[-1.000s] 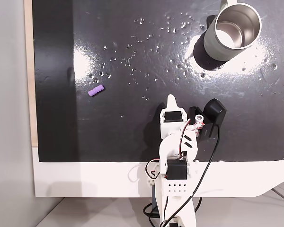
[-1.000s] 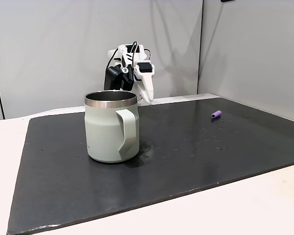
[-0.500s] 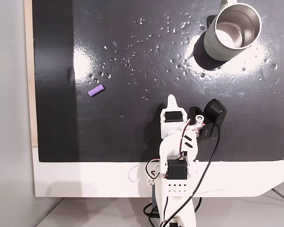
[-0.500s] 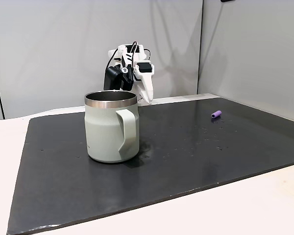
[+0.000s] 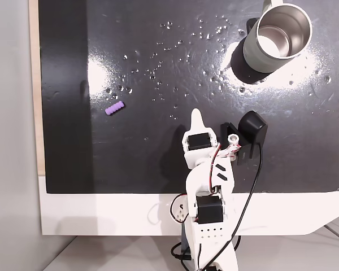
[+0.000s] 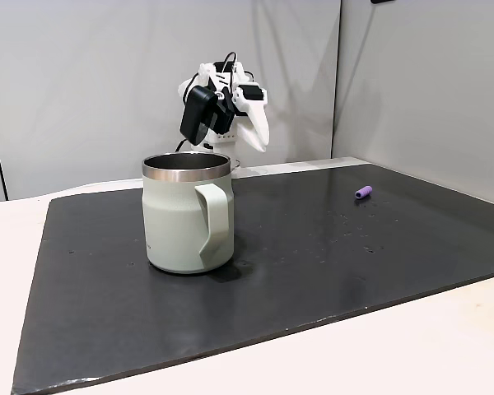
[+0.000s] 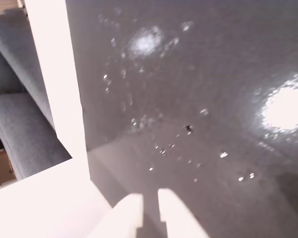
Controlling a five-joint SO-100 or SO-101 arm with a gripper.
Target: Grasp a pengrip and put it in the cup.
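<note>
With nothing held, the jaws [image 7: 150, 208] stand nearly closed above the worktop [image 5: 158, 84], the pengrip [image 5: 114, 108] lying free at their ten o'clock and the cup [image 5: 277, 36] upright at one o'clock, awaiting it

The arm is folded close to its base, wrist raised. The gripper [image 7: 150, 208] points well forward in the wrist view, its two white fingertips [image 7: 132, 207] nearly together with a narrow gap between them. It holds nothing.
</note>
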